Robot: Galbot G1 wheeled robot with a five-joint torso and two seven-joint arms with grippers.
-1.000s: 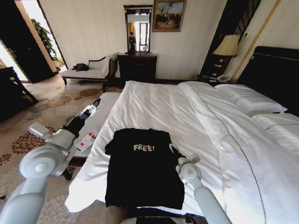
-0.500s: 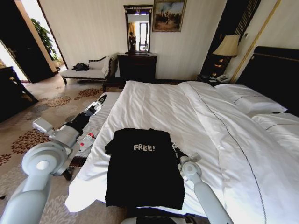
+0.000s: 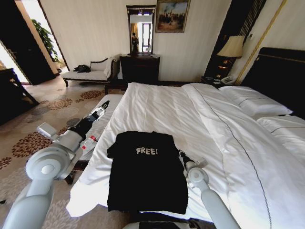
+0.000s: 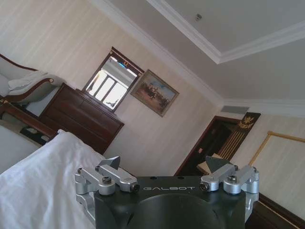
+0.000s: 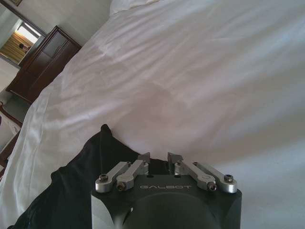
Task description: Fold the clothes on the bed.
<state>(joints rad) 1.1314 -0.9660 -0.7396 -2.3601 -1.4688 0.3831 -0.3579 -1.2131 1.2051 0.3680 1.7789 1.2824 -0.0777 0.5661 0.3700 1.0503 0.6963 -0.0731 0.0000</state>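
Note:
The clothes are one black T-shirt (image 3: 145, 174) with white "FREE!" lettering, lying flat on the near part of the white bed (image 3: 157, 107), its left sleeve sticking out. My right gripper (image 3: 181, 155) rests at the shirt's right edge. In the right wrist view its tips (image 5: 159, 157) are shut over the dark fabric (image 5: 71, 191) where it meets the white bed (image 5: 200, 81); I cannot tell whether cloth is pinched. My left gripper (image 3: 100, 109) hangs in the air left of the bed, above the bench. In the left wrist view it is open (image 4: 164, 164) and holds nothing.
A striped bench (image 3: 101, 125) stands along the bed's left side under my left arm. Pillows (image 3: 252, 100) and a dark headboard are at the right. A chaise longue (image 3: 90, 74), a dark dresser (image 3: 139, 67) and a lamp (image 3: 232, 46) line the far wall.
My right gripper has slid a little to the right and nearer along the shirt's edge. My left arm has shifted slightly toward the bed. The shirt lies as before.

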